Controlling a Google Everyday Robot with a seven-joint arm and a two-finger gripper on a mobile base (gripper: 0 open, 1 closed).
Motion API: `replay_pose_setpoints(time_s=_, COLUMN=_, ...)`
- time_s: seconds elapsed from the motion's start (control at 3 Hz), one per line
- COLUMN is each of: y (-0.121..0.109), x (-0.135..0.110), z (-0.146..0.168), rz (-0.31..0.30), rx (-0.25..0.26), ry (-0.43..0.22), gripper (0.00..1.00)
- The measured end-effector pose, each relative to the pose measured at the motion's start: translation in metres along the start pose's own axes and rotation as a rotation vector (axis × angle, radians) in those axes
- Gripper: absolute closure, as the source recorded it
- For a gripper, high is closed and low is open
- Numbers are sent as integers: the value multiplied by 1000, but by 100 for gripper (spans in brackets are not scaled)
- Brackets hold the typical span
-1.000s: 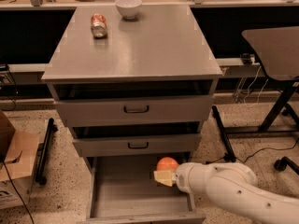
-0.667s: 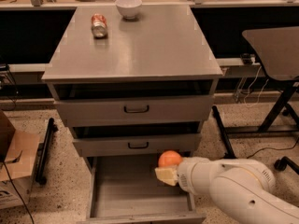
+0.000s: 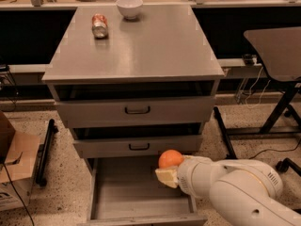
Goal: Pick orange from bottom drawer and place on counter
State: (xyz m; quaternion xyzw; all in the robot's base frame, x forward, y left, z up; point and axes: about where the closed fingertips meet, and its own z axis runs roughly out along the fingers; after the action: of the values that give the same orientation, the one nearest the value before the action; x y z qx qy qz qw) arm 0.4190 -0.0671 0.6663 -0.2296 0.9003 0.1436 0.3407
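The orange is small and round, held in my gripper just above the right side of the open bottom drawer. The drawer's grey floor is bare. One yellowish finger shows below the fruit; the white arm comes in from the lower right. The counter is the broad grey cabinet top above, well higher than the orange.
A red-and-silver can lies on the counter's back left and a white bowl stands at its back edge. Two closed drawer fronts sit above the open drawer. A dark table stands at right, a cardboard box at left.
The orange has risen from the drawer's right side and now sits a little higher, in front of the middle drawer front's lower edge. The arm has lifted with it.
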Motion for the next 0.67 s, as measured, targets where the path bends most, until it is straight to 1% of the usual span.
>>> replay_pose_setpoints(time_s=0.33, y=-2, x=-76, z=-5, rz=-118, rx=3, ry=-92, gripper=100)
replay_pose_setpoints(time_s=0.67, y=0, x=-146, z=-10, rz=-214, rx=-12, ry=-160, gripper=100)
